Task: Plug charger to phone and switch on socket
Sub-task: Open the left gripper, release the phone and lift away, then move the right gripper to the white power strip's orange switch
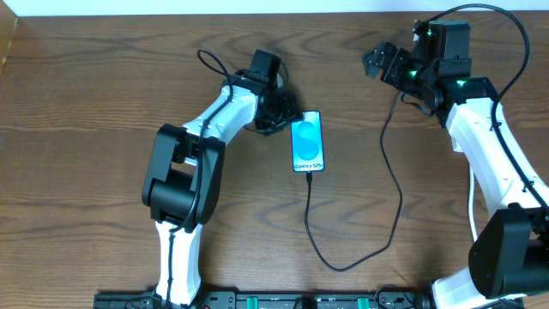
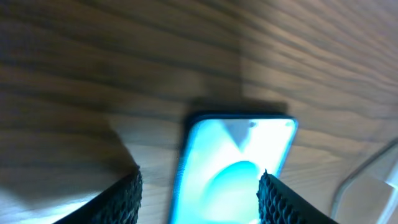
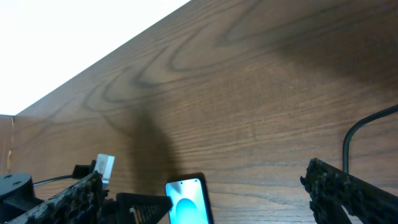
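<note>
We judge the phone (image 1: 308, 142), flat mid-table, slick and fragile, best gripped by its long edges, charger cable (image 1: 396, 184) limp; left gripper (image 2: 199, 183) jaws apart at its far end, right gripper (image 1: 380, 65) gaping empty near the far-right corner.

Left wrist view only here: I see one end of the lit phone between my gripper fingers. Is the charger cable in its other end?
Observer: Overhead, the thin black cable meets the bottom edge of the slim black-framed smartphone; how deep it sits is unclear.
Operator: Where does it run?
Observer: It loops toward the near side, then climbs to the right arm, which hides its end.
Operator: Right gripper?
Observer: The right gripper is open, empty, apart from the smartphone.
</note>
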Robot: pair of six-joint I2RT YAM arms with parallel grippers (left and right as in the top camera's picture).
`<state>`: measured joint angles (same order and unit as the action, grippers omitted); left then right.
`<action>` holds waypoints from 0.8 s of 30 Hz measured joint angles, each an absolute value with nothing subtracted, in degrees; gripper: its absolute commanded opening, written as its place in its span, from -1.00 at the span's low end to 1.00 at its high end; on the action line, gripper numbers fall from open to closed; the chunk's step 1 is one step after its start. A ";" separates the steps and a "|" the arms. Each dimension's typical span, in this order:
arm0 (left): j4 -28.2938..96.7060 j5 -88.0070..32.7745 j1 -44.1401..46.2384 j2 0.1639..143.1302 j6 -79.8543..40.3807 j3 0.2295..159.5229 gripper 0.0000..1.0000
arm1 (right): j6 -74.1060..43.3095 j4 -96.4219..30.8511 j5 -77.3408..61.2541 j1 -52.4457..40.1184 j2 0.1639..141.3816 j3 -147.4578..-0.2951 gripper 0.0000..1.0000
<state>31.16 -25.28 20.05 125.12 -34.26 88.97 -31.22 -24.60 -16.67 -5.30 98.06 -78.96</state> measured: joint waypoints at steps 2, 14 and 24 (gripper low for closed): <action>35.16 -22.06 19.35 124.73 -33.01 89.56 0.22 | -30.87 -24.62 -16.67 -5.30 98.06 -78.96 0.98; 53.23 3.01 16.27 112.66 -25.56 88.68 0.22 | -30.28 -24.64 -16.64 -5.32 98.06 -78.96 0.99; 58.96 6.76 16.29 91.59 -24.58 88.75 0.96 | -30.26 -25.12 -16.62 -5.32 98.06 -78.96 0.99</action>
<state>58.96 6.76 16.29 91.59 -24.58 88.75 -30.26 -25.12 -16.62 -5.32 98.06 -78.96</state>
